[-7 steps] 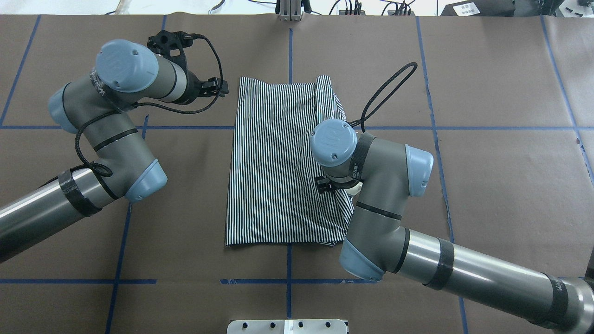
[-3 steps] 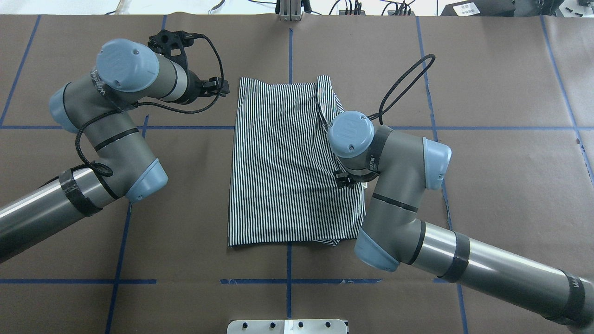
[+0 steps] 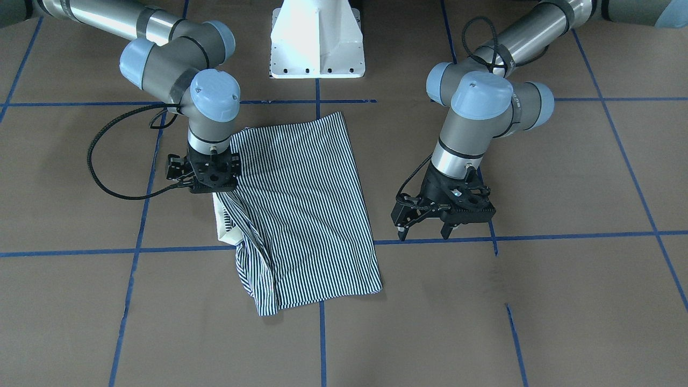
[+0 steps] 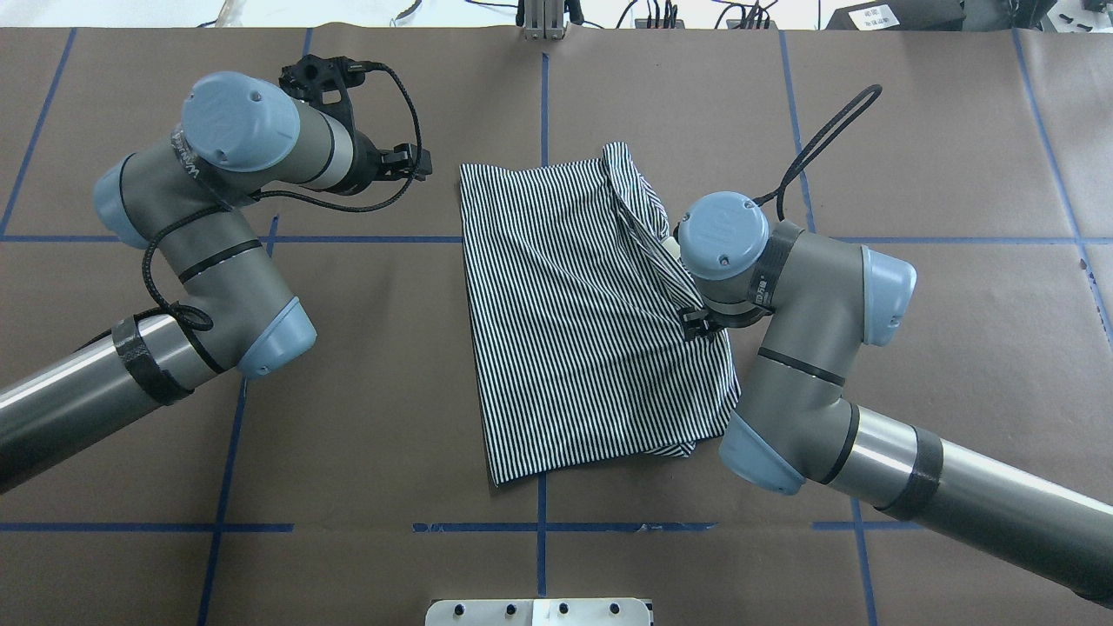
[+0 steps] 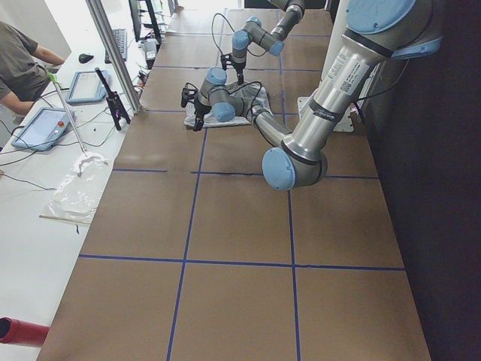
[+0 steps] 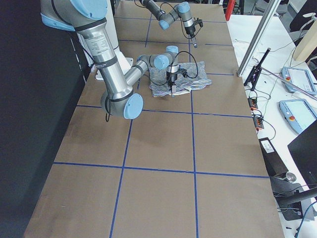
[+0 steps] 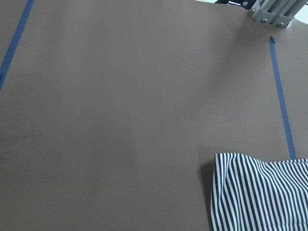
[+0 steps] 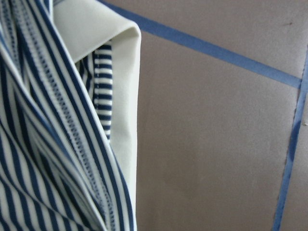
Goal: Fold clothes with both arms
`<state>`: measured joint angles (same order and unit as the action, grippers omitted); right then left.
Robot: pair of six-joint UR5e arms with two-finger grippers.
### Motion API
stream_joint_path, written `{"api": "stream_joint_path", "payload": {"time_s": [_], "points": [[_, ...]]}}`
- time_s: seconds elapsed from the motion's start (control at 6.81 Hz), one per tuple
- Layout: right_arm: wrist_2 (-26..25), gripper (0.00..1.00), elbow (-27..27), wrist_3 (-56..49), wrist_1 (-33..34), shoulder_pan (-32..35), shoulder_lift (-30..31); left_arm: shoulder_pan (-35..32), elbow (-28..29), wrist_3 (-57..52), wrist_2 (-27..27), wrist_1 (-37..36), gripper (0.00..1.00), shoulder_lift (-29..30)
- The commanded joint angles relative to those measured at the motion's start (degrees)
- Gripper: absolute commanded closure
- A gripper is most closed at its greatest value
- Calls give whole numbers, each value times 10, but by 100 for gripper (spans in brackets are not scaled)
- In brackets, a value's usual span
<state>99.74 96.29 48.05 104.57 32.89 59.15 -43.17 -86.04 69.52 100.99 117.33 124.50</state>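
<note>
Navy-striped shirt (image 3: 306,215) lies bunched under the right hand (image 3: 204,181).

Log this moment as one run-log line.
polo shirt: partly folded, lying on table | right gripper: on shirt's collar-side edge, open | left gripper: open, empty, beside shirt, not touching

Overhead and front-facing cameras look down oppositely, sharing the shirt (image 4: 583,313).

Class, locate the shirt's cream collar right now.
Front-facing view, left side: the cream collar pokes from the edge of the striped shirt, just below the right gripper, above the blue tape line.
</note>
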Motion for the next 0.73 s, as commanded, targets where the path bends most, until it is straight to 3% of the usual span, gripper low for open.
{"api": "stream_joint_path", "payload": {"time_s": [0.0, 0.29, 0.59], "points": [[-2, 0, 3, -17, 5, 15, -17, -3, 0, 0, 1, 0, 0, 0], [-7, 0, -16, -73, -9, 44, -24, -10, -1, -1, 2, -1, 0, 0], [2, 0, -117, -71, -50, 52, -125, -11, -28, 0, 18, -4, 0, -3]]}}
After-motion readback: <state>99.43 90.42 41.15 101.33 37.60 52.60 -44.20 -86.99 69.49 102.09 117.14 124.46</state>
